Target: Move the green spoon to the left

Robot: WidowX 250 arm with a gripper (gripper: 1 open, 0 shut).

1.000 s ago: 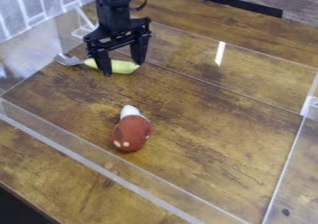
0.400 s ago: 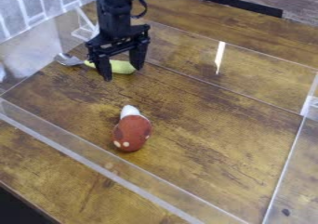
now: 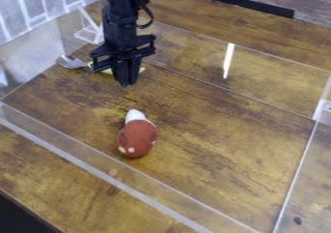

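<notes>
Green spoon (image 3: 100, 64) nearly swallowed up now: pale yellow-green peeking out on both sides of the gripper (image 3: 126, 78), at the far left of the wooden table (image 3: 233, 101), inside the clear barrier (image 3: 195, 203).

Big change right here. Spread wide a second ago, straddling the yellow-green handle, and the same a moment later. Now snapped together, fingers (image 3: 120, 72) drawn into one narrow dark point, aimed straight down and pressed low against the tabletop. No daylight visible between them.

The pinch is not made yet. Closed in front of the handle, so not clamped on it. No hold yet, with the handle partly hidden behind the fingers. Could yet squirt out sideways; thick smooth plastic, so worth watching.

As for position: handle lying behind the closed, empty fingertips, remainder of the spoon trailing off to the left of them, touching or flat on the wood. Not lifted yet.

Red-brown object with the white tip (image 3: 135, 134) lying well apart, nearer the camera, out of the way.

Task itself hardly begun: grab and carry to the left yet to come. Calls for a grasp, a small lift, then a sideways sweep.
</notes>
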